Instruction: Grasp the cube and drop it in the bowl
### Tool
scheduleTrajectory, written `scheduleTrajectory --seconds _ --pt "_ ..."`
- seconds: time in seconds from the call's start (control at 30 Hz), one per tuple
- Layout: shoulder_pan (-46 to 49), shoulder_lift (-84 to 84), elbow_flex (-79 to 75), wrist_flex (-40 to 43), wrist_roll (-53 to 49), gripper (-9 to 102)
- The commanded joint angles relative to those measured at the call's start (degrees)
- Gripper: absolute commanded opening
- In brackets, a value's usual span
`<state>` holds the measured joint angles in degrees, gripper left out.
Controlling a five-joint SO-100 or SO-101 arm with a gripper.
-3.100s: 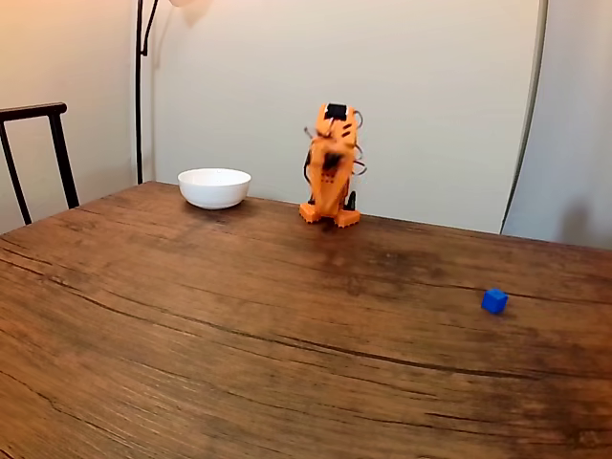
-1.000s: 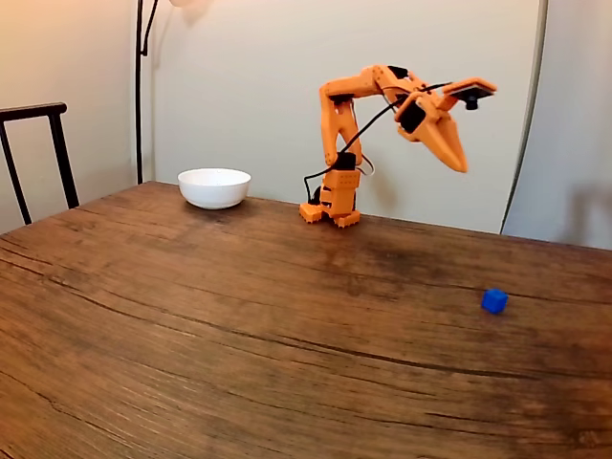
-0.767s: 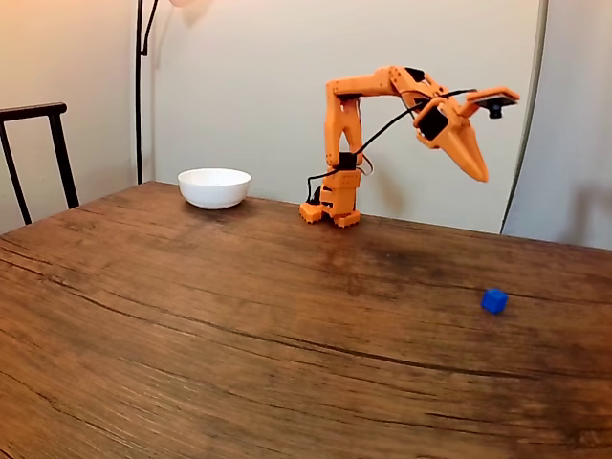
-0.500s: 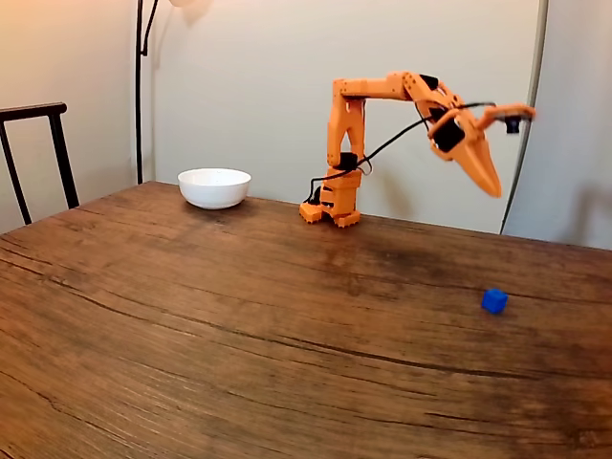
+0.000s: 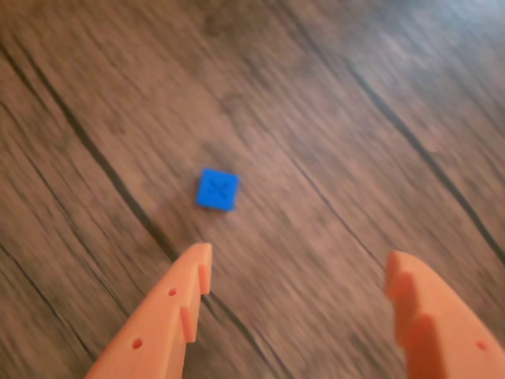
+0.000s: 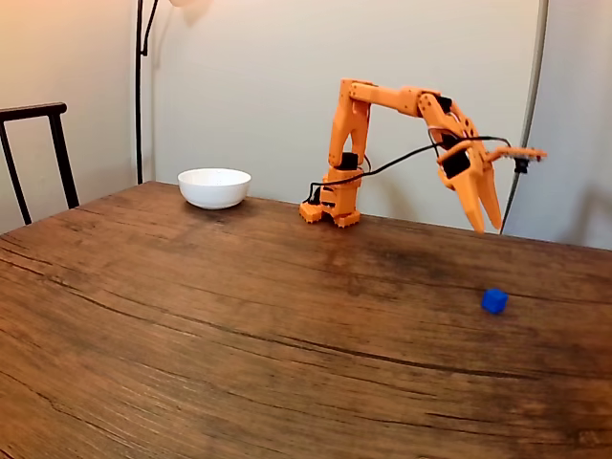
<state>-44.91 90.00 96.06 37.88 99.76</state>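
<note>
Two orange fingers of the gripper (image 5: 296,264) stand spread wide in the wrist view, one coming up from the lower left and the other from the lower right, with bare wood grain between them and nothing in their grasp. In the fixed view the gripper (image 6: 486,228) hangs in the air with its tips pointing down at the table (image 6: 239,325), its jaws parted and clear of the surface.

Just ahead of the left finger in the wrist view, and a little beyond its tip, lies the cube (image 5: 217,189), small and bright blue, flat on the wood and apart from both fingers. It sits off toward the left finger rather than midway between the two. In the fixed view the cube (image 6: 494,301) rests on the table below the gripper's tips and slightly nearer the camera, untouched.

Behind the gripper, the orange arm (image 6: 392,97) reaches out to the right of the fixed view from its base (image 6: 331,212) at the table's far edge, with a black cable looping under it.

Well away from the gripper, past the base on its far side, the bowl (image 6: 214,187) stands upright on the table, white and round. Farther left still is a dark chair back (image 6: 33,153), against a pale wall.
</note>
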Motion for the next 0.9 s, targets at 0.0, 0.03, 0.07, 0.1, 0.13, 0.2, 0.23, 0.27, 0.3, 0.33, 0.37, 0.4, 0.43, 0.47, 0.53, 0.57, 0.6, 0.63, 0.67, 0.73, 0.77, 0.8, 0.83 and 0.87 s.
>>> scheduleTrajectory --seconds 0.0,0.03,0.07,0.1,0.13,0.2,0.23,0.27,0.3,0.33,0.37,0.4,0.43,0.47,0.53,0.57,0.6,0.63,0.67,0.73,0.77,0.8,0.83,0.87 --pt "-0.9 -1.0 -1.8 -5.4 -0.1 33" --pt "-1.3 -1.8 -1.8 -6.9 -0.1 33" --pt "-1.8 -2.9 -1.8 -7.9 -0.2 33" --pt "-1.9 -4.0 -1.8 -8.5 -0.3 33" --pt "-2.0 -5.1 -2.1 -9.1 -0.4 33" --pt "-2.2 -7.1 -2.4 -10.3 -1.2 33" --pt "-2.3 -8.0 -2.4 -11.1 -1.7 33" --pt "-2.4 -8.9 -2.0 -12.1 -1.9 33" --pt "-2.5 -9.8 -1.9 -13.2 -1.9 33" --pt "-2.5 -10.5 -1.9 -14.2 -2.0 33" --pt "-2.5 -11.4 -1.9 -14.9 -2.1 35" --pt "-2.5 -12.2 -2.1 -15.3 -2.5 37" --pt "-2.5 -13.0 -2.4 -15.3 -2.8 39" --pt "-2.5 -13.7 -2.4 -15.3 -2.8 41" --pt "-2.4 -14.9 -2.6 -15.3 -2.8 44" --pt "-2.4 -15.4 -2.7 -15.3 -2.9 45" --pt "-2.3 -15.8 -2.7 -15.3 -3.4 45" --pt "-2.3 -16.1 -2.5 -15.3 -4.1 45" --pt "-2.4 -16.3 -2.2 -15.3 -4.6 45" --pt "-2.5 -17.1 -1.9 -15.3 -4.7 45" --pt "-2.5 -17.5 -1.9 -15.3 -4.7 45" --pt "-2.5 -17.9 -2.2 -15.3 -4.7 45" --pt "-2.5 -18.5 -2.4 -15.3 -4.7 45" --pt "-2.5 -19.0 -2.5 -15.4 -4.7 45"
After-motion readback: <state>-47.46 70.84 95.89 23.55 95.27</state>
